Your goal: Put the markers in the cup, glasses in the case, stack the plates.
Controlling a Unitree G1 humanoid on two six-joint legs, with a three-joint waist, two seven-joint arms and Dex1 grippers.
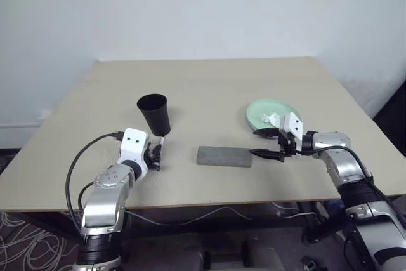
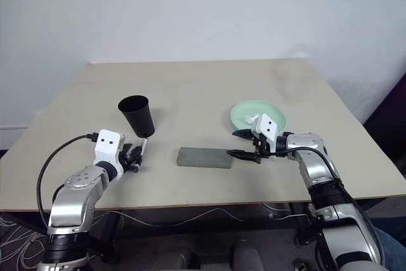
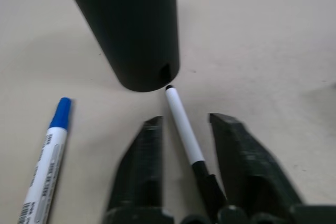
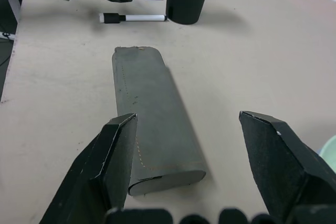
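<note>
The black cup (image 1: pixel 153 113) stands upright on the table's left half. One marker (image 3: pixel 181 116), white with a black cap, lies on the table between the fingers of my open left gripper (image 3: pixel 188 120), its tip against the cup's base. A second marker (image 3: pixel 50 150), blue-capped, lies beside that gripper. The grey case (image 1: pixel 224 155) lies closed in the middle. My right gripper (image 1: pixel 266 144) is open, pointing at the case's right end with its fingers spread wider than the case (image 4: pixel 152 114). A mint green plate (image 1: pixel 260 109) sits behind that gripper. The glasses are out of view.
A crumpled white tissue (image 1: pixel 271 118) rests on the mint plate. The wooden table (image 1: pixel 209 87) has bare room at the back and between cup and plate. Its front edge runs just below both arms. A black cable (image 1: pixel 76 163) loops beside my left arm.
</note>
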